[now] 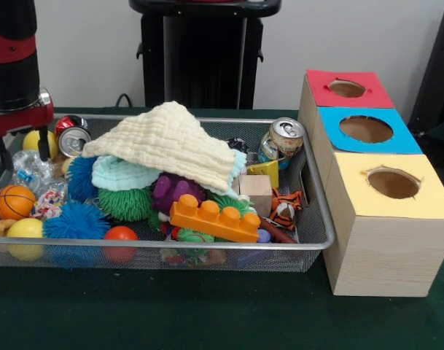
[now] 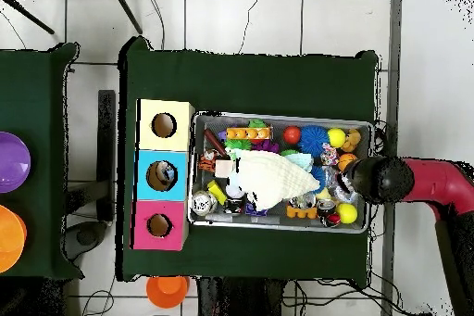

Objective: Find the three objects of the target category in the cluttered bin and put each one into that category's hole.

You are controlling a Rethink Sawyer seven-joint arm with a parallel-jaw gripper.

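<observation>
The arm (image 1: 14,65) is a black cylinder with red bands.

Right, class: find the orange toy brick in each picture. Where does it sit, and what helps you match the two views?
Front view: the orange brick lies at the bin's near rim, right of centre, below the cream cloth.
Overhead view: the brick lies along the bin's top edge, near the yellow box.
Shared landmark: the cream cloth beside it in the bin's middle.
</observation>
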